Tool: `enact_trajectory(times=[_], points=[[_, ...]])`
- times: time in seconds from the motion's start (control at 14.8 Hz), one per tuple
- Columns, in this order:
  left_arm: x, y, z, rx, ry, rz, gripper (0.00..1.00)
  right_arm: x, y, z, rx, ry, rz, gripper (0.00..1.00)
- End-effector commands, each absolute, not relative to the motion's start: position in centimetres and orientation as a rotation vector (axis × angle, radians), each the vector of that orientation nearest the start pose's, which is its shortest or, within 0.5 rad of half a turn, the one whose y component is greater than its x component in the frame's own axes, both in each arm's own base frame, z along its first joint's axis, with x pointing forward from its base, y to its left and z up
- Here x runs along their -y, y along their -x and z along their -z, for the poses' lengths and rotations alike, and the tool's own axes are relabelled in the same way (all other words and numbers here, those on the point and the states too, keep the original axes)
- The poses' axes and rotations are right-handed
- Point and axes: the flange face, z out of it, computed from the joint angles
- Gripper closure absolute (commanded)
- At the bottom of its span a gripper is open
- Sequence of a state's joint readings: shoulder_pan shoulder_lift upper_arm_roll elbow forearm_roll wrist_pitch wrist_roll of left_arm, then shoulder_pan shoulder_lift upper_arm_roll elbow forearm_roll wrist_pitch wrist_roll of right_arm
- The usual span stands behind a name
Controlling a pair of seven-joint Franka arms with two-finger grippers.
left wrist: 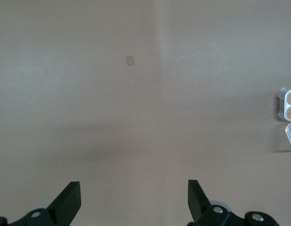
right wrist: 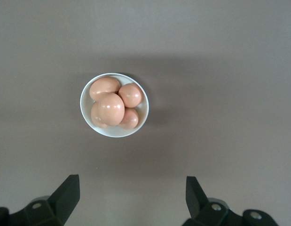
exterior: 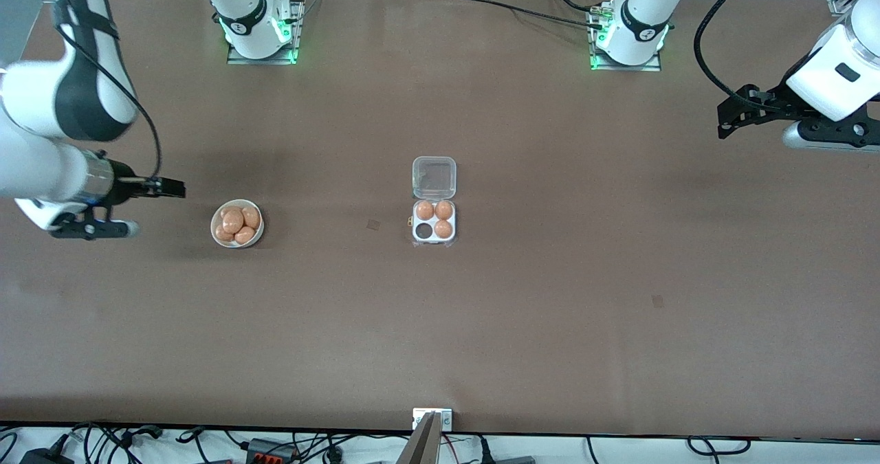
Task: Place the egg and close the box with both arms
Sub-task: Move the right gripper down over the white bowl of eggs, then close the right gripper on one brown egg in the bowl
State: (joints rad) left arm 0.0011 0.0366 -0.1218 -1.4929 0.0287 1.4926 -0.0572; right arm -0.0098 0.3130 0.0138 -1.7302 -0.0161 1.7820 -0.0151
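Your right gripper [exterior: 172, 188] hangs in the air at the right arm's end of the table with its fingers spread wide and nothing between them — the right wrist view shows both black fingertips [right wrist: 67, 193] well apart, with the bowl [right wrist: 87, 113] on the table ahead of them. Your egg [exterior: 232, 221] for the task sits on top of the heap in that round white bowl, resting on the other eggs [exterior: 250, 217] piled with it, all of the same light orange-brown. Toward the middle of the table, well apart from the bowl, you have the box [exterior: 414, 234] lying open: its clear lid [exterior: 434, 177] is folded back flat on the table, farther from the front camera than the whitish base. Three of its four cells hold boxed eggs [exterior: 443, 210]; the empty cell [exterior: 423, 230] shows dark, at the corner nearer the front camera and toward the bowl. Your left gripper [exterior: 727, 119] is up over the left arm's end of the table, well away from the box, and that arm waits — in the left wrist view its fingers [left wrist: 70, 200] are also wide apart and empty, with only the edge of the box showing at the frame's border. Underneath everything you see the brown table [exterior: 550, 299].
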Motion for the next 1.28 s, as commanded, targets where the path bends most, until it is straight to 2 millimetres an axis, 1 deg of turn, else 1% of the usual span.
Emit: enact_trajectory(times=[0.0,0.2,0.4,0.47,0.61,0.74,0.81,0.88,0.94,1.01,1.08,1.15,1.21], points=[[6.2,-55.7,-64.0,-0.113,3.127,-0.058,0.00,-0.5,-62.3,-35.1,0.030,3.117,-0.416,0.00],[6.2,-55.7,-63.9,-0.113,3.127,-0.060,0.00,-0.6,-62.8,-29.6,0.024,3.096,-0.490,0.00],[6.2,-55.7,-63.9,-0.111,3.127,-0.060,0.00,-2.0,-62.8,-27.6,0.055,3.095,-0.515,0.00],[6.2,-55.7,-64.0,-0.111,3.127,-0.058,0.00,-2.0,-62.8,-26.5,0.055,3.091,-0.536,0.00],[6.2,-55.7,-63.9,-0.113,3.127,-0.060,0.00,-2.1,-62.9,-25.0,0.056,3.090,-0.534,0.00],[6.2,-55.7,-64.0,-0.113,3.127,-0.058,0.00,-2.6,-62.7,-24.3,0.070,3.087,-0.555,0.00],[6.2,-55.7,-63.9,-0.113,3.127,-0.060,0.00,-3.3,-62.6,-23.8,0.086,3.086,-0.572,0.00],[6.2,-55.7,-63.9,-0.111,3.127,-0.060,0.00,-4.1,-62.6,-23.8,0.099,3.086,-0.575,0.01],[6.2,-55.7,-64.0,-0.116,3.127,-0.060,0.00,-4.5,-62.5,-23.7,0.056,3.084,-0.575,0.04],[6.1,-55.7,-64.0,-0.116,3.127,-0.060,0.00,-4.6,-62.5,-23.3,0.014,3.084,-0.585,0.04],[6.1,-55.7,-64.0,-0.118,3.127,-0.058,0.00,-4.6,-62.5,-23.2,0.014,3.085,-0.581,0.05],[6.1,-55.8,-63.8,-0.116,3.127,-0.063,0.00,-4.6,-62.5,-23.0,0.013,3.084,-0.583,0.07],[6.1,-55.8,-63.9,-0.113,3.127,-0.063,0.00,-4.6,-62.5,-22.9,0.016,3.084,-0.583,0.13]])
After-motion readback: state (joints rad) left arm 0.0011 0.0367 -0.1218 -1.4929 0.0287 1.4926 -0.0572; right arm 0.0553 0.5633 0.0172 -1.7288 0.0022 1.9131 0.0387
